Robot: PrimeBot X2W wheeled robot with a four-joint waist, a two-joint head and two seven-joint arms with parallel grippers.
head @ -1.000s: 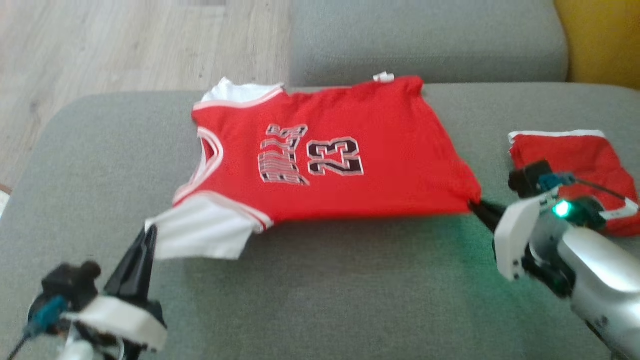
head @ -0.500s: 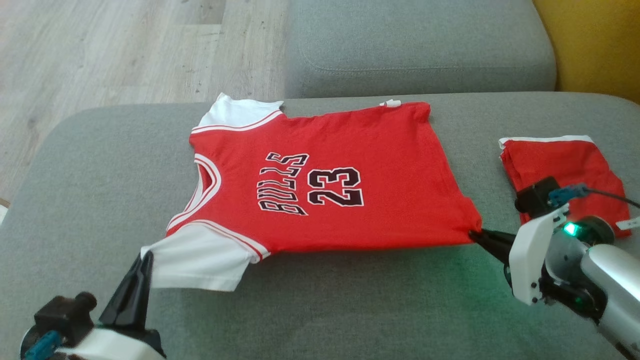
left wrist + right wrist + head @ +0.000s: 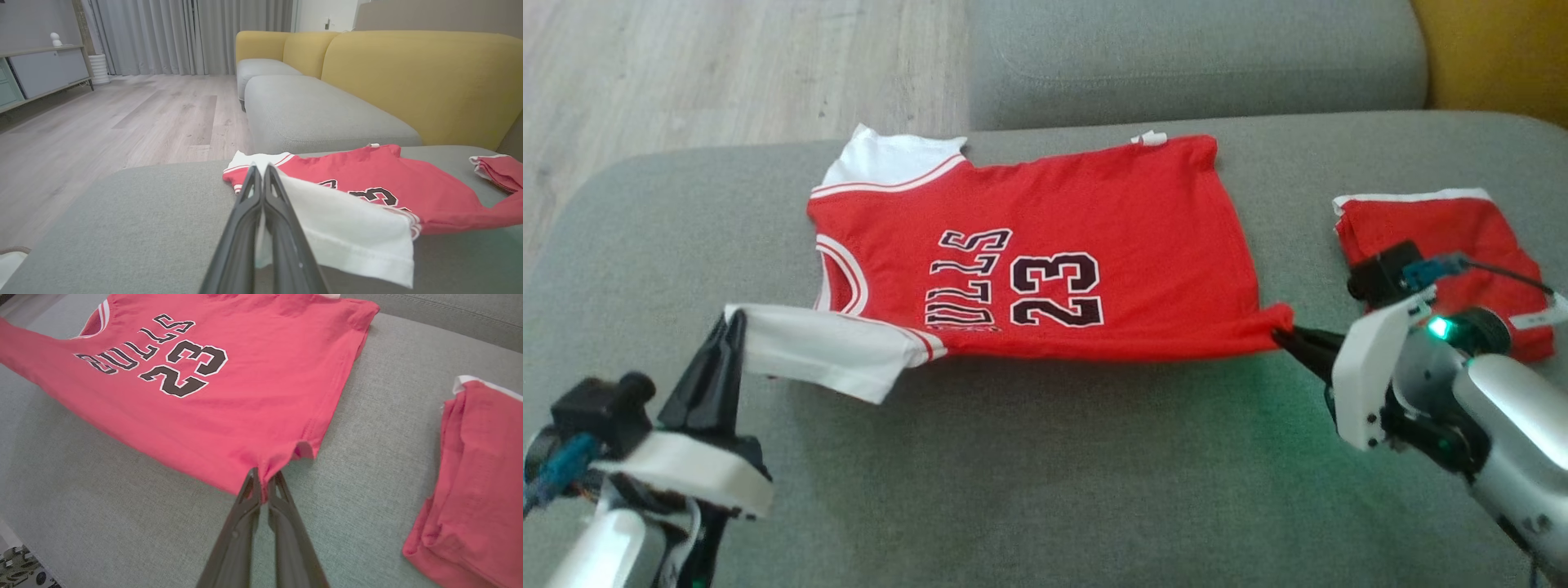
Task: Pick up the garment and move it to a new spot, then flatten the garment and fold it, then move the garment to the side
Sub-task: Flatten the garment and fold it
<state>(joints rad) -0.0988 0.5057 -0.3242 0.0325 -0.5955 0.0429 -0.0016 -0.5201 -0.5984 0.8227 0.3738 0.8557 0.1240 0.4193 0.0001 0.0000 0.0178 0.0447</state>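
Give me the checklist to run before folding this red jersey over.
1. Left gripper shut on the white sleeve of the jersey: ok.
2. Right gripper shut on the near hem corner: ok.
3. Near edge raised off the cushion between the two grips: ok, it seems.
4. Far edge lying flat on the cushion: ok, bar a small wrinkle at the far hem.
5. Folded red garment apart from the jersey: ok.
6. Both fabric layers caught in each grip: cannot tell.
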